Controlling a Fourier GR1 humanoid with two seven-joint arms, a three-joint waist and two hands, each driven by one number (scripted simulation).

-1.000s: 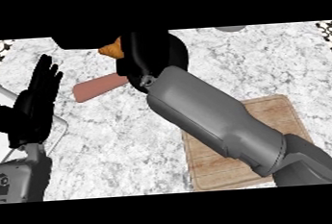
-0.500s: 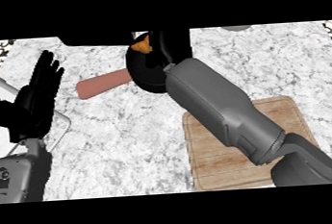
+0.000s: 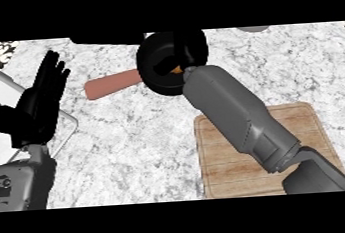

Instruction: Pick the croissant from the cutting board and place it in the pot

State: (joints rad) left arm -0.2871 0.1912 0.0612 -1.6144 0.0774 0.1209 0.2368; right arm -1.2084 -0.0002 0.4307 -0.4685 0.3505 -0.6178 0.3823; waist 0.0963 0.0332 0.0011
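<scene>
Right robot hand (image 3: pixel 186 50) has slid over the round black pot (image 3: pixel 147 72), orange croissant (image 3: pixel 176 69) now peeking inside, so basically placed; can't tell if it's still gripping.

Right robot hand (image 3: pixel 189 48): black against the black pot (image 3: pixel 151 73), so I cannot read its outline. Croissant (image 3: pixel 176 69): only an orange sliver shows beside the wrist. Board (image 3: pixel 313 130): crossed by the forearm, lower edge cut off. Grey object (image 3: pixel 255 29), top edge: I cannot identify it.
</scene>
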